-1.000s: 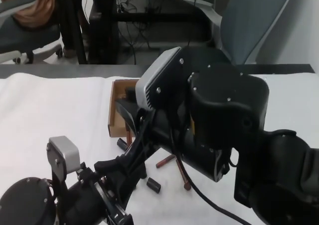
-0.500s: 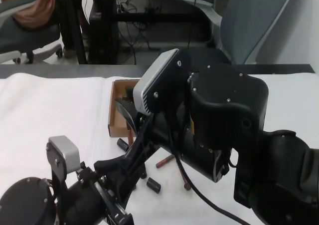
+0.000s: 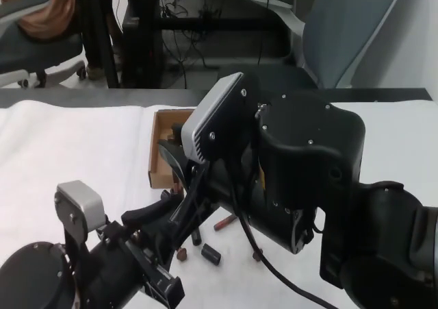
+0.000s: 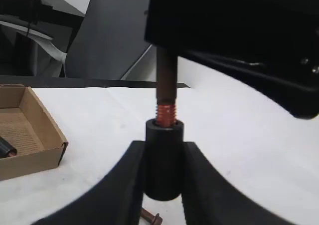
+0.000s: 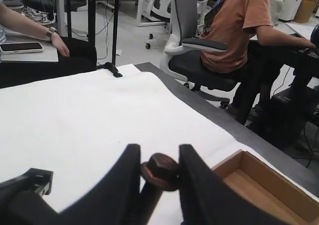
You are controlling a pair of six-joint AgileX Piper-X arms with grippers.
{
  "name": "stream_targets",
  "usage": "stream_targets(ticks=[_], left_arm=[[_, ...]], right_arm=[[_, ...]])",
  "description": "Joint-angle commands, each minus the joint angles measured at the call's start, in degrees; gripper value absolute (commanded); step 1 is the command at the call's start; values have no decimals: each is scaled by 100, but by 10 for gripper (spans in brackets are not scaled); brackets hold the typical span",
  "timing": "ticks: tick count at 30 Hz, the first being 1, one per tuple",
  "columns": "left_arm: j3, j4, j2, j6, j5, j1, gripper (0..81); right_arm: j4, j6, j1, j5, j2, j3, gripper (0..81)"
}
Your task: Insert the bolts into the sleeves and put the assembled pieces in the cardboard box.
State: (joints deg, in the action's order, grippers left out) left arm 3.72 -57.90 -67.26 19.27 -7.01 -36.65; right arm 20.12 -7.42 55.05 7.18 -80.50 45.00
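Bolt point(image 4: 166, 93): upright, long axis vertical, threaded end down in the sleeve point(image 4: 164, 150).
Sleeve: upright, opening up.
Left gripper point(image 4: 163, 171): fingers clamp sleeve.
Right gripper point(image 5: 159, 154): fingers clamp bolt.

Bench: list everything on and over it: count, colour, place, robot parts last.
held sleeve: one, black, upright in the left claw
held bolt: one, dark, copper thread, tip in the held sleeve
loose sleeve: at least one, black, on the cloth
loose bolts: at least two, reddish-brown, on the cloth
cardboard box: one, brown, on the cloth, dark piece inside
cloth: one, white, over the bench
left claw: black, shut on held sleeve
right claw: black, shut on held bolt
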Motion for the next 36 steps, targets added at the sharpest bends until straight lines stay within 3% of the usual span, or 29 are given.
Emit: stream_targets(ticks=[1,7,9,11,15,16,21,25,28,32,36], left_arm=[[63,-150,21,-38,49,8,18],[63,-528,21,-86,410,8,18],[73,-723,21,-197,409,8,18],[75,-719,21,-209,409,8,18],[75,-483,21,-209,393,8,18],[75,-448,21,-209,393,8,18],[216,318,8,-209,393,96,18],[832,1767,-15,-424,382,415,18],[1979,3223,-157,-1188,382,809,18],[3410,4616,-841,-1449,145,1278,18],[4712,5396,-1893,-1598,28,1497,18]], right_arm=[[30,-26,16,-76,22,14,6],[-135,36,16,-503,22,14,3],[-267,97,16,-501,22,14,35],[-295,174,16,-501,22,14,181],[-152,742,16,-564,50,14,623],[-102,804,16,-545,111,14,682],[175,459,-65,100,849,38,650],[-502,242,-245,586,1737,53,605],[-1542,354,-451,746,2342,53,605],[-2828,794,-627,703,2867,53,605],[-3468,940,-667,691,3062,53,605]])
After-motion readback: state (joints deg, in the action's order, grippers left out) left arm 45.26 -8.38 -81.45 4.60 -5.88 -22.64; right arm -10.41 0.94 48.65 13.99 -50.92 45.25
